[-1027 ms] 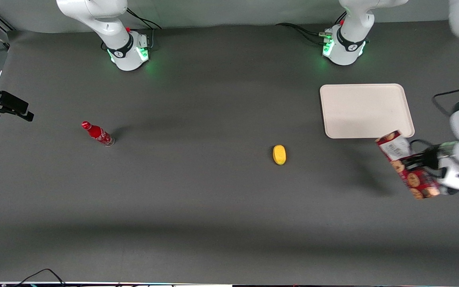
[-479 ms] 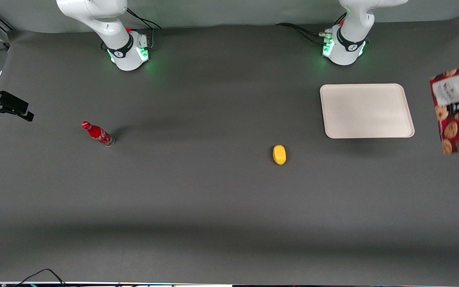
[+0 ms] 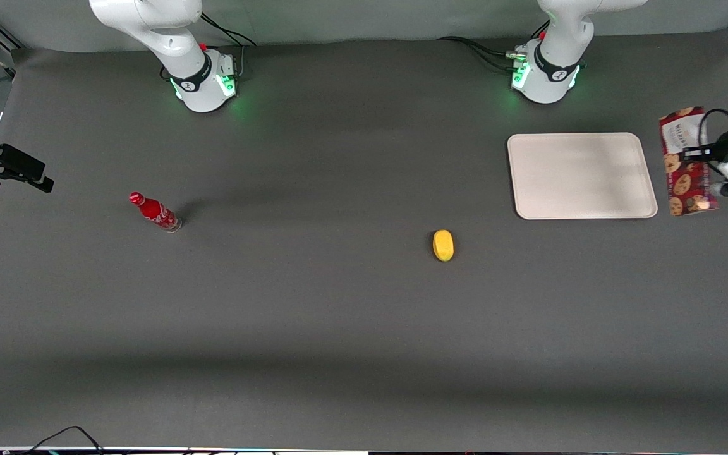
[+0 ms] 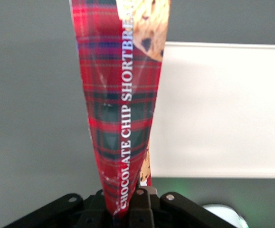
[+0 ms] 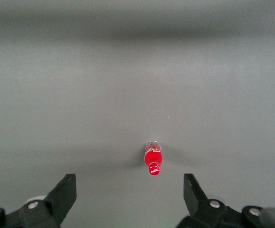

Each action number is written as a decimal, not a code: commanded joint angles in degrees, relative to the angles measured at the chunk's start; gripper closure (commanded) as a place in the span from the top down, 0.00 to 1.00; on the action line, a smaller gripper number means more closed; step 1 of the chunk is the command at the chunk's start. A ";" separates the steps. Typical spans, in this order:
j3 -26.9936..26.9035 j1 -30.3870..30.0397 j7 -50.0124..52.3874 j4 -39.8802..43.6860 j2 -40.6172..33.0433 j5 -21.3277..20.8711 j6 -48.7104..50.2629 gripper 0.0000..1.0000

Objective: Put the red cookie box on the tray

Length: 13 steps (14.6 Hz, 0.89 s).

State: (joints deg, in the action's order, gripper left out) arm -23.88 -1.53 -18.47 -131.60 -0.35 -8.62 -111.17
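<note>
Landmark: the tray (image 3: 582, 175), flat cream-beige, rounded corners, low rim, lying on the dark grey table (image 3: 339, 316) toward the working arm's end.

Nearest the front camera: the yellow oval object (image 3: 443, 245) on the table, nearer the camera than the tray and a little toward the parked arm's end from it. Well apart from the tray.

The small red bottle (image 3: 154, 212), white lettering on its body, red cap, stands far toward the parked arm's end of the table, well apart from the tray. Also seen from the parked wrist camera, cap toward the lens (image 5: 153, 160).

Level with the tray: the red cookie box (image 3: 686, 162), carried off the table just outside the tray's short edge at the working arm's end. Its long axis runs roughly parallel to that edge; the white label panel sits at the end farther from the front camera. Not on the tray.

The left gripper (image 3: 697, 153) is at the box's middle, fingers clamped on the carton. In the wrist view the tartan side of the box (image 4: 120, 104), reading "CHOCOLATE CHIP SHORTBREAD", rises out of the gripper (image 4: 123, 211), with the tray (image 4: 222, 109) beside and below it.

Farthest from the camera: the working arm's base (image 3: 544, 72), green light lit, near the tray.
</note>
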 commanded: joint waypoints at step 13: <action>-5.49 1.17 -8.60 -5.55 -2.99 -1.05 -7.71 1.00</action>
State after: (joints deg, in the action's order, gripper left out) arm -31.01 -1.29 -26.55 -146.90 -0.66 -8.94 -132.69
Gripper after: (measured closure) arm 0.295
